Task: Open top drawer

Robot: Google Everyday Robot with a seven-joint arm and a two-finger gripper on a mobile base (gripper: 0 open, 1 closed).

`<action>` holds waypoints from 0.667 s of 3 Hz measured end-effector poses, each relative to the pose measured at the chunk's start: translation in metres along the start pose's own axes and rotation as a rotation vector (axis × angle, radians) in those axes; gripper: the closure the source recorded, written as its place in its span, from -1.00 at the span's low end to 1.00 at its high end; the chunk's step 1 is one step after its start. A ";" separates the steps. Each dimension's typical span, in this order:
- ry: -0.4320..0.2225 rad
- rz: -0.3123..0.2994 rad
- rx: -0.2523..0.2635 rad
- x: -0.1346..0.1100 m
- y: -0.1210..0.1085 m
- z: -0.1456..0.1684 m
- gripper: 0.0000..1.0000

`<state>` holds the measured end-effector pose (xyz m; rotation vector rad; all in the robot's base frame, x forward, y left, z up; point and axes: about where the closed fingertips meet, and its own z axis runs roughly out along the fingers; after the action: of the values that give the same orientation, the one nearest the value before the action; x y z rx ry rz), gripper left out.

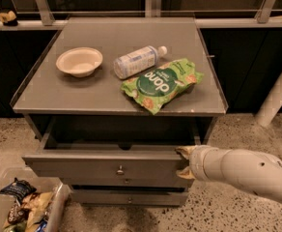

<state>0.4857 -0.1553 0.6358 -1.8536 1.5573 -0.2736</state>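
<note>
Top drawer (83, 164) part open, grey front w/ round knob (120, 169); gripper (183, 162) at rt end, jaws spread.

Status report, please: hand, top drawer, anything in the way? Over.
Hand at top drawer front, right end. Drawer partly out. Snack bin on floor, front left, lower than drawer.

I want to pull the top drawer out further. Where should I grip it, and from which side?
Probably the small round knob centred on the top drawer, from straight ahead: it juts out, and pulling centrally should keep the drawer square. The gripper sits at the drawer front's right end.
</note>
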 end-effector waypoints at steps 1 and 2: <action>0.013 0.002 -0.001 -0.003 0.022 -0.005 1.00; 0.014 0.002 -0.001 -0.004 0.023 -0.009 1.00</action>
<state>0.4618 -0.1554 0.6294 -1.8545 1.5692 -0.2854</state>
